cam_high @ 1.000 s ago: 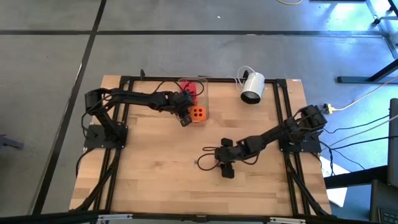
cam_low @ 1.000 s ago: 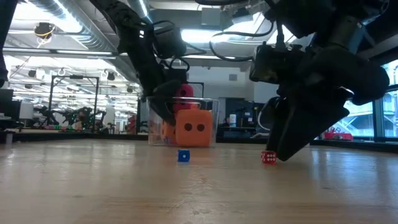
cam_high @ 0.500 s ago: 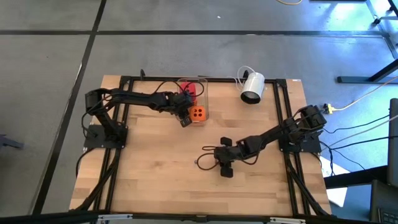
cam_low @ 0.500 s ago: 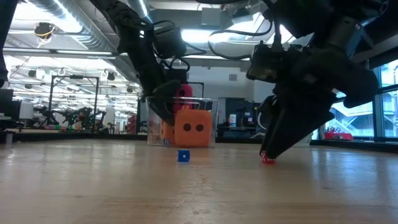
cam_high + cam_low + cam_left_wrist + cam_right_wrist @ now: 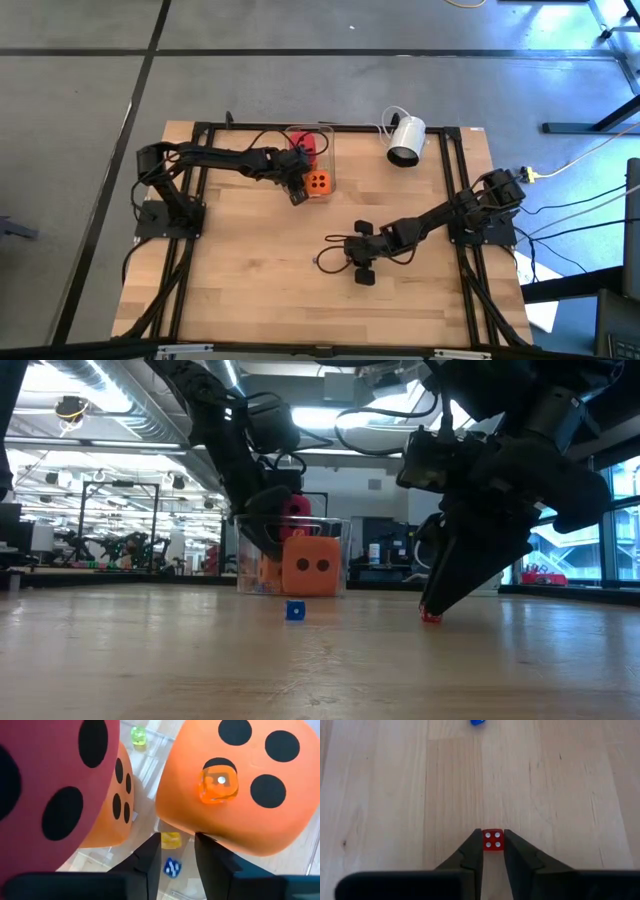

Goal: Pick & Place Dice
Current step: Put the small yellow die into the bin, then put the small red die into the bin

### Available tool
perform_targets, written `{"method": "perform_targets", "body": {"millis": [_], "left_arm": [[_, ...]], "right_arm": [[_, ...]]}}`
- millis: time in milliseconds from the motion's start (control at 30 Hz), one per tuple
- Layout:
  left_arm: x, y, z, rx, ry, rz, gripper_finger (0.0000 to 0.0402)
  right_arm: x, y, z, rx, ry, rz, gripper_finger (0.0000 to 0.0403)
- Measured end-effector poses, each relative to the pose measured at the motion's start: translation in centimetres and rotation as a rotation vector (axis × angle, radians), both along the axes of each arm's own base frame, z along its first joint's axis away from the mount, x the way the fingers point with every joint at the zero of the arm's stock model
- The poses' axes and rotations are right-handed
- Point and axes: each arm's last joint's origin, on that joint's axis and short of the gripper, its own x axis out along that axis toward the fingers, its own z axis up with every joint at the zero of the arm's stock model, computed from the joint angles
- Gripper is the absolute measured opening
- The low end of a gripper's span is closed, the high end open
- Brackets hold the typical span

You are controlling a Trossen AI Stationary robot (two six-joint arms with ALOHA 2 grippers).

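A tiny red die (image 5: 493, 840), four white pips up, sits on the table mid-board, toward the right edge. A tiny blue die (image 5: 295, 610) lies just beyond it. Near the far edge stand an orange cube (image 5: 319, 184), a second orange cube (image 5: 112, 800) and a red cube (image 5: 303, 146), with tiny yellow (image 5: 170, 840), green (image 5: 138, 735) and blue (image 5: 172, 867) pieces among them.

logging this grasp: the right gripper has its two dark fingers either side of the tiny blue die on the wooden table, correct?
Not quite: the right gripper has its two dark fingers either side of the tiny red die with white pips, on the wooden table. The tiny blue die lies apart, farther ahead. The right wrist view shows this.
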Motion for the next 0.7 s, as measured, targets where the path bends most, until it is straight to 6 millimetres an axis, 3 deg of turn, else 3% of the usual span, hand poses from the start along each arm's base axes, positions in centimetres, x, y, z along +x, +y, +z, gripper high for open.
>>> {"method": "perform_targets", "body": {"millis": [333, 500, 700], "left_arm": [[-0.2, -0.1, 0.9, 0.011, -0.027, -0.001, 0.0131], [-1.1, -0.4, 3.6, 0.05, -0.112, 0.004, 0.013], [-3.0, -1.7, 8.0, 0.097, -0.264, 0.001, 0.0131]], "right_arm": [[-0.2, -0.4, 0.9, -0.002, -0.004, -0.005, 0.0052], [-0.2, -1.7, 3.0, 0.012, -0.066, -0.032, 0.0051], [-0.6, -4.4, 7.4, 0.001, -0.214, -0.148, 0.0051]]}}
